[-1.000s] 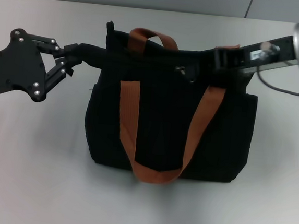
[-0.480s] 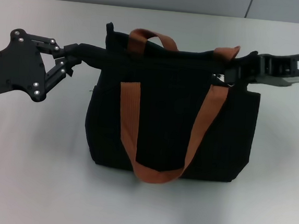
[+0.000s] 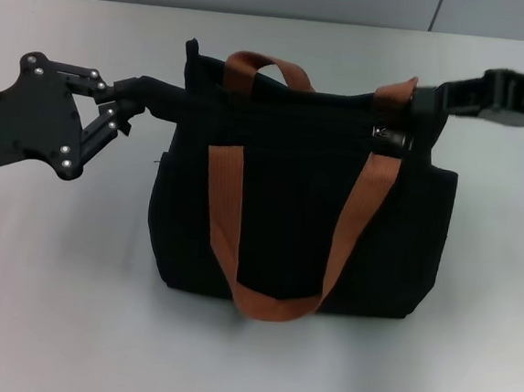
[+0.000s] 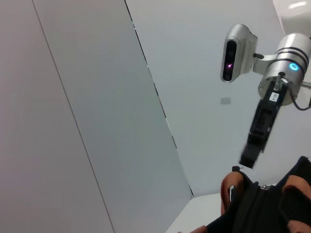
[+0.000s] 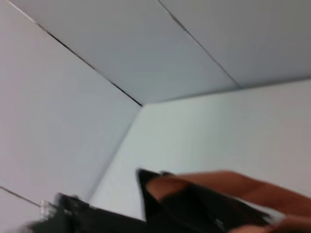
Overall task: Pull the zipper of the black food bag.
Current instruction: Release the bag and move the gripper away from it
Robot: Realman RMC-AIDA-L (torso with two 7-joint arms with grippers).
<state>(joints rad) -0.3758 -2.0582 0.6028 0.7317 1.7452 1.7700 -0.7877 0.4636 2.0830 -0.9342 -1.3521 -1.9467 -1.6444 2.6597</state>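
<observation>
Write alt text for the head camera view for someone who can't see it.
A black food bag with orange straps stands on a pale table. The left tool grips its left top corner, the right tool is at its right top corner, beside the silver zipper.

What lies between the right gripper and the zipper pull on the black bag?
In the head view, only open air separates the right gripper from the zipper.
</observation>
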